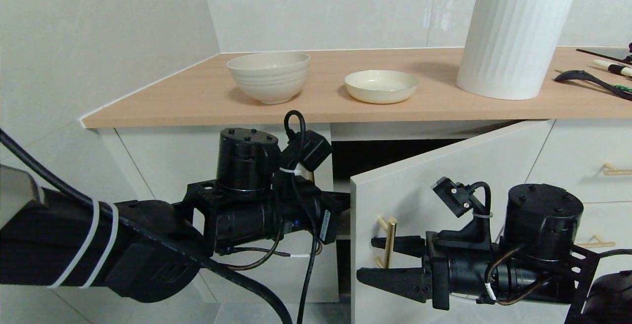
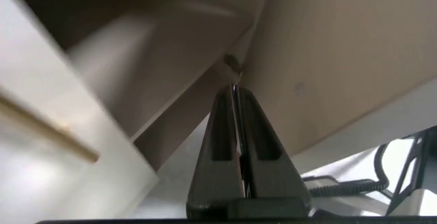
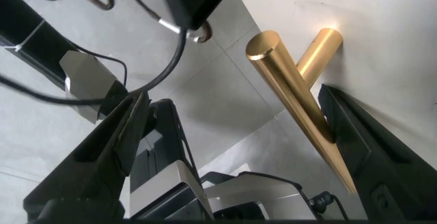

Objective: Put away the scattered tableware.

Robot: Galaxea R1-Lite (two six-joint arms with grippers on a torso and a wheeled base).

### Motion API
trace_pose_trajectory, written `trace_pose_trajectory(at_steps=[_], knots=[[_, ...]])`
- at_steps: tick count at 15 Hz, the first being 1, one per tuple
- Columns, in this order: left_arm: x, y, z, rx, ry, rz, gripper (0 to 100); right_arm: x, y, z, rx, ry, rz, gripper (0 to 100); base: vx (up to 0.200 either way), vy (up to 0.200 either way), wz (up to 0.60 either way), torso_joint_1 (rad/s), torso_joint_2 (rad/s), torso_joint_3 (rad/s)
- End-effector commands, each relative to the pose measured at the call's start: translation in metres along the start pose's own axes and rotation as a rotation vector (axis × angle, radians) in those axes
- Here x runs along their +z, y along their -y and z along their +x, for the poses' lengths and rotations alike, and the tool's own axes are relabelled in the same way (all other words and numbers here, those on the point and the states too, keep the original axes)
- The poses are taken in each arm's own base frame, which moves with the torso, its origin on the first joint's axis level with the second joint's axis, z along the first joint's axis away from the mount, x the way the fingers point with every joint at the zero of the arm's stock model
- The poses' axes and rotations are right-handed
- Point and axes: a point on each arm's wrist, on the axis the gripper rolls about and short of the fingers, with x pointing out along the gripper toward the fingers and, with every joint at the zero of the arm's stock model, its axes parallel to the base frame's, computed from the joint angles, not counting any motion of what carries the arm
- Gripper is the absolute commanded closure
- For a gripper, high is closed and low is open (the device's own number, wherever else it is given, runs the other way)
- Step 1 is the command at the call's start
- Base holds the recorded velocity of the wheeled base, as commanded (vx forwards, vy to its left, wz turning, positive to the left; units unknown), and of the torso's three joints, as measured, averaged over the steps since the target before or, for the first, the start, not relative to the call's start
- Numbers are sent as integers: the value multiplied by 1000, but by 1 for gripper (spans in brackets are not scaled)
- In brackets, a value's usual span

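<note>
Right tool point(image 1: 393, 261) around door handle point(image 1: 391, 227), bowl point(image 1: 269, 74) above

I see a kitchen: pale tiled wall point(image 1: 321, 8) at twelve o'clock, light wooden bench point(image 1: 187, 98) carrying a cream ribbed bowl point(image 1: 269, 74), white cupboard doors point(image 1: 444, 176) with brass handles point(image 1: 391, 237) below.

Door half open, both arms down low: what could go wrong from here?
1. The open right pincer has the gold handle close against one finger, not centred; closing may clip it and slip off.
2. The shut left pincer pokes into the gap by the cabinet door edge; if the door swings back, it might get pinched.
3. The arms sit close together, so the left arm's loose cables could snag as the door moves.
</note>
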Motion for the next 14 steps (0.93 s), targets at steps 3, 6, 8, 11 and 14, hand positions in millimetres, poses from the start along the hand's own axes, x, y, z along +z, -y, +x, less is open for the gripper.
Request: trace_pose_trajectory(at_steps=[3, 6, 8, 11, 14], knots=[[1, 8, 2, -22, 7, 10, 100, 0, 0, 1, -3, 3, -2, 0, 0, 0, 0, 0, 0, 0], [2, 8, 3, -24, 14, 12, 100, 4, 2, -4, -16, 22, -7, 0, 0, 0, 0, 0, 0, 0], [1, 10, 4, -31, 12, 16, 100, 10, 3, -9, -27, 55, -21, 0, 0, 0, 0, 0, 0, 0], [0, 14, 6, -42, 7, 19, 100, 14, 9, -17, -52, 91, -30, 0, 0, 0, 0, 0, 0, 0], [-1, 13, 8, -40, 4, 18, 100, 20, 14, -24, -74, 123, -42, 0, 0, 0, 0, 0, 0, 0]])
